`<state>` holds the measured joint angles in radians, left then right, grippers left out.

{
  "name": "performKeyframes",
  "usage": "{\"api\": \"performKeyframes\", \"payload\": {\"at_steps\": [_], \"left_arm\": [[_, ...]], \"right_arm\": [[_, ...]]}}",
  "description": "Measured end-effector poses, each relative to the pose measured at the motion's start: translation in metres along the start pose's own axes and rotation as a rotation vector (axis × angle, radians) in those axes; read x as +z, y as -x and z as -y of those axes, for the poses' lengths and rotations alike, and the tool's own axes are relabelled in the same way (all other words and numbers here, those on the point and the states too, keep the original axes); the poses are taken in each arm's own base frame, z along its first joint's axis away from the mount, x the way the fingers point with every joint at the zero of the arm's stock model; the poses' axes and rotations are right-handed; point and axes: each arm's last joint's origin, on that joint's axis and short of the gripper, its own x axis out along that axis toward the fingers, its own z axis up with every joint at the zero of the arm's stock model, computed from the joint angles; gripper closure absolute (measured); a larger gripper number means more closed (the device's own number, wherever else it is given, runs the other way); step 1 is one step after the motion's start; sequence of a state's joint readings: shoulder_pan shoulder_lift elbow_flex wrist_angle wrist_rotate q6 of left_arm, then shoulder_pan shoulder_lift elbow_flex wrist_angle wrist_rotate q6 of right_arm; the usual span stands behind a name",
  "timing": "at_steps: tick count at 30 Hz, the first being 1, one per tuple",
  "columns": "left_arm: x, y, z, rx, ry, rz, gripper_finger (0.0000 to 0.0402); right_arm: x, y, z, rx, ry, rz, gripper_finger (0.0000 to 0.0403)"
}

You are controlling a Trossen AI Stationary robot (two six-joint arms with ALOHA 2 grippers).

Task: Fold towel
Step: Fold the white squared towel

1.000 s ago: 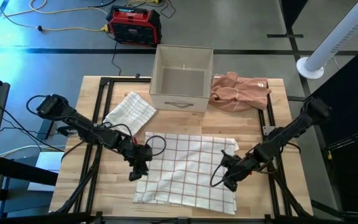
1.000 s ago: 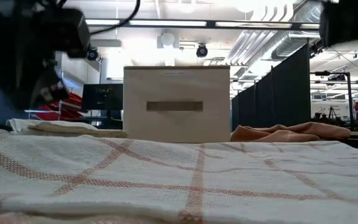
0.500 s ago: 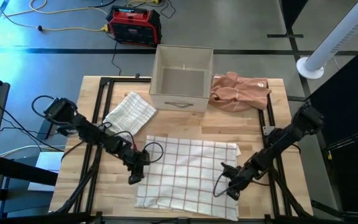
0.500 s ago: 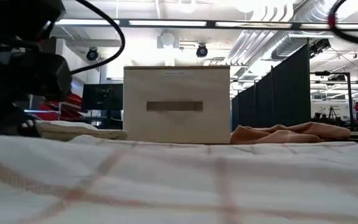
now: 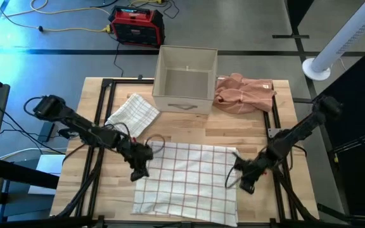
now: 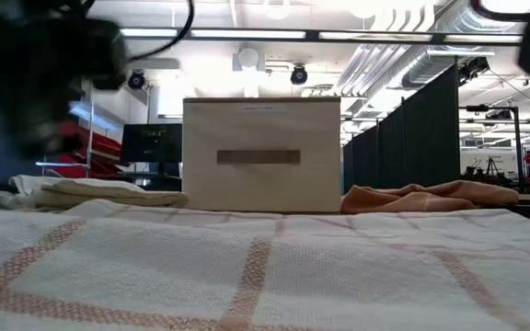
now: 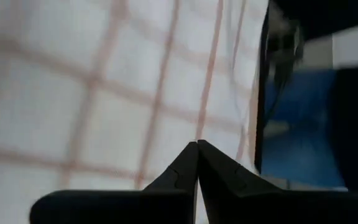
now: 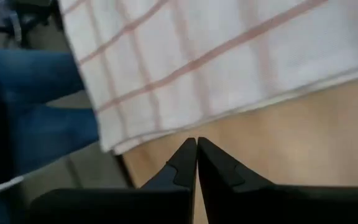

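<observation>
**A:** Where is the towel lying?

**B:** The checked towel (image 5: 187, 176) lies spread flat on the near half of the desk (image 5: 189, 130), midway between my two arms. It is white with thin red lines, and its near edge reaches close to the desk's near edge.

**A:** And your left fingers?

**B:** My left fingers (image 5: 138, 172) sit at the towel's left edge, toward its far corner. In the left wrist view the two tips are pressed together with no gap, and the cloth shows just beyond them. No cloth is pinched.

**A:** The right?

**B:** My right fingers (image 5: 246, 183) are just beside the towel's right edge, over bare wood. The tips meet there too, with nothing between them.

**A:** What else is on the desk?

**B:** A beige box (image 5: 184, 79) at the far middle, a folded checked cloth (image 5: 132, 113) to its left, and a crumpled orange cloth (image 5: 243, 92) to its right.
</observation>
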<state>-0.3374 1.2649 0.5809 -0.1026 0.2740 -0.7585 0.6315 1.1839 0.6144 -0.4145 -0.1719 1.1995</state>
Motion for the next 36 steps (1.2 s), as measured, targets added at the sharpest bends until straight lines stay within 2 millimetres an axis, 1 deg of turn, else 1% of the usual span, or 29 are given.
{"api": "performKeyframes", "payload": {"at_steps": [4,6,8,10,12,14,18,23,28,30,32,34,36], "left_arm": [[0.014,0.022,-0.008,0.104,-0.042,0.134,0.0399],[0.019,0.033,-0.011,0.158,-0.083,0.207,0.0399],[0.021,0.040,-0.014,0.228,-0.133,0.252,0.0399],[0.023,0.044,-0.019,0.301,-0.181,0.272,0.0399],[0.025,0.047,-0.023,0.353,-0.215,0.285,0.0398],[0.025,0.048,-0.028,0.394,-0.213,0.277,0.0396],[0.026,0.052,-0.036,0.439,-0.187,0.267,0.0383],[0.027,0.054,-0.042,0.470,-0.179,0.245,0.0356],[0.024,0.055,-0.047,0.484,-0.157,0.199,0.0330],[0.023,0.055,-0.048,0.488,-0.155,0.190,0.0323],[0.023,0.055,-0.048,0.487,-0.155,0.190,0.0318],[0.023,0.055,-0.048,0.487,-0.155,0.190,0.0313],[0.023,0.055,-0.048,0.489,-0.157,0.192,0.0310]], "right_arm": [[0.017,0.043,0.008,-0.125,0.048,0.087,0.0403],[0.026,0.059,0.013,-0.208,0.090,0.137,0.0403],[0.035,0.069,0.016,-0.276,0.148,0.152,0.0403],[0.044,0.072,0.019,-0.322,0.210,0.135,0.0402],[0.053,0.069,0.025,-0.353,0.248,0.089,0.0393],[0.061,0.061,0.033,-0.399,0.244,0.028,0.0374],[0.077,0.043,0.046,-0.478,0.233,-0.062,0.0310],[0.091,0.023,0.051,-0.561,0.371,-0.078,0.0230],[0.095,0.006,0.058,-0.570,0.437,-0.082,0.0177],[0.094,0.000,0.064,-0.580,0.437,-0.071,0.0167],[0.091,-0.005,0.070,-0.595,0.412,-0.079,0.0166],[0.090,-0.007,0.072,-0.603,0.402,-0.078,0.0182],[0.089,-0.009,0.074,-0.603,0.403,-0.080,0.0219]]}}
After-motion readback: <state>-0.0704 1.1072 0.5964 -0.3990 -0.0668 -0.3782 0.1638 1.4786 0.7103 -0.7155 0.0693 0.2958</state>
